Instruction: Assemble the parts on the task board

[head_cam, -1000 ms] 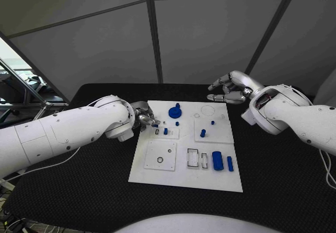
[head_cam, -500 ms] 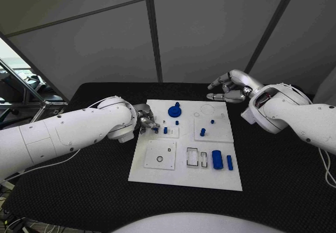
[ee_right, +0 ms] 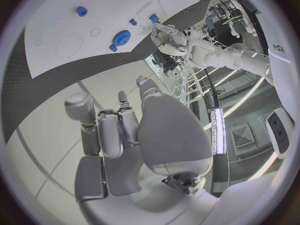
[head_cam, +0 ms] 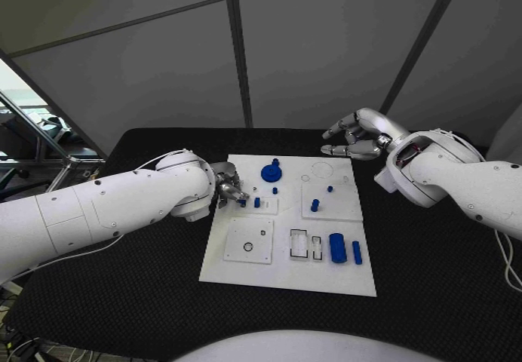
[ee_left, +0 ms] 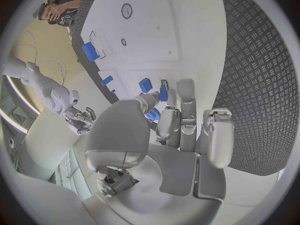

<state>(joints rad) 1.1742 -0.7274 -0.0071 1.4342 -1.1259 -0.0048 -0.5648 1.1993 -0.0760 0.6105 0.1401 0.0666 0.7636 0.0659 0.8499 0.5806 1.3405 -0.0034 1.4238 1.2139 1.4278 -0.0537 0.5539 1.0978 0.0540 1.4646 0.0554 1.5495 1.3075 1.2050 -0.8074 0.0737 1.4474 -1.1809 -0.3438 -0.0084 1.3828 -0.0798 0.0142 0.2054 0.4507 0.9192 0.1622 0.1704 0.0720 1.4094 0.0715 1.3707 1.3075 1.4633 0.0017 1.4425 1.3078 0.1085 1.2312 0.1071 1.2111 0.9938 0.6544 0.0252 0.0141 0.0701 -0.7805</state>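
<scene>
The left hand (ee_left: 172,130) pinches a small blue peg (ee_left: 163,92) over the task board (head_cam: 285,268) and should lower it upright into its hole, while the right hand (head_cam: 359,136) hangs curled and empty beyond the board.

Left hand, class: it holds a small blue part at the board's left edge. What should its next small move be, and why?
Probably a short lowering to seat the part. The left hand pinches a small blue part just above the task board, close to other blue pegs already standing there. The right hand hovers beyond the board's far edge, holding nothing, so it offers no help.
</scene>
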